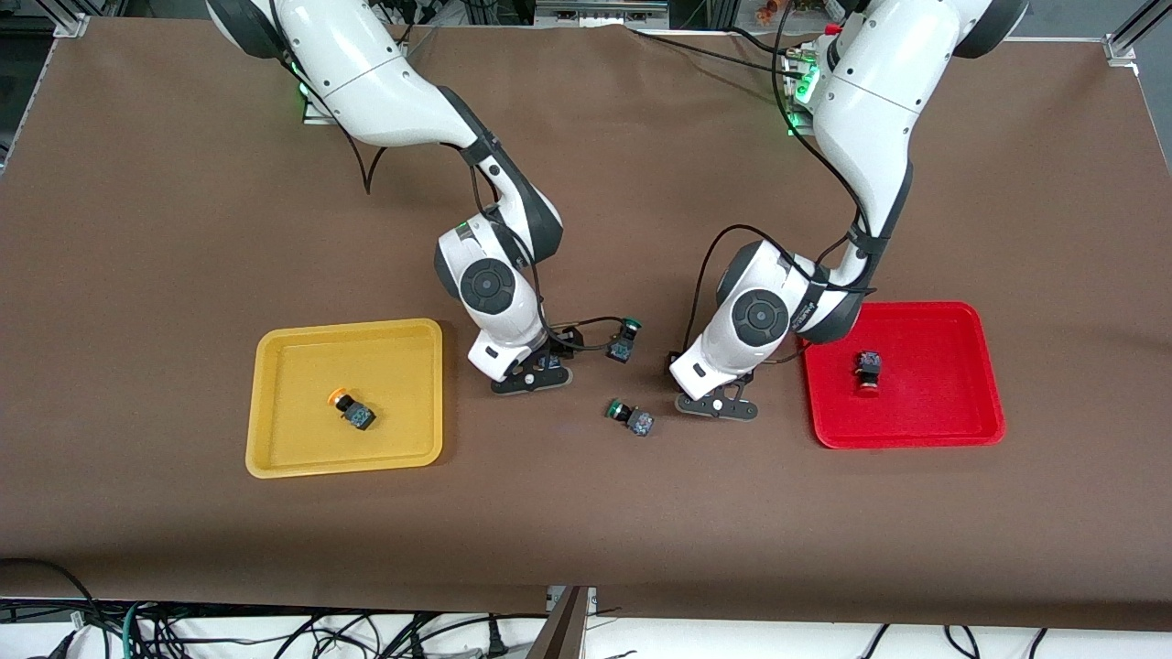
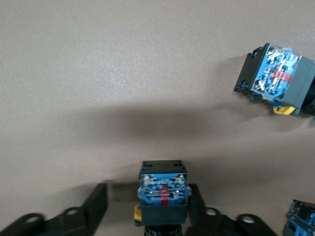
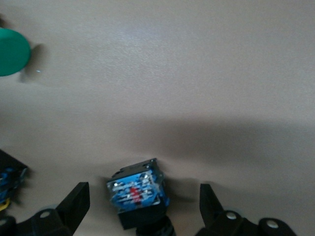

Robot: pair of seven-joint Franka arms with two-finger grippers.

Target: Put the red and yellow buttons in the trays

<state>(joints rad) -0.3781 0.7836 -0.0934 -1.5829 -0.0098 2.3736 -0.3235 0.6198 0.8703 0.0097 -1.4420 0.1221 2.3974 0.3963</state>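
An orange-yellow-capped button (image 1: 351,407) lies in the yellow tray (image 1: 302,462). A red-capped button (image 1: 868,371) lies in the red tray (image 1: 952,430). My left gripper (image 1: 719,403) is low over the table beside the red tray. In the left wrist view it (image 2: 147,196) is open around a dark button body (image 2: 163,191) with a blue back. One finger is next to that body and the other finger (image 2: 96,201) stands apart. My right gripper (image 1: 531,377) is low beside the yellow tray. It (image 3: 145,194) is open around another tilted button (image 3: 138,191). Both caps are hidden.
Two green-capped switches lie on the brown table between the grippers, one (image 1: 623,339) farther from the front camera and one (image 1: 630,418) nearer. A green cap (image 3: 10,51) shows in the right wrist view. Another switch body (image 2: 275,78) shows in the left wrist view.
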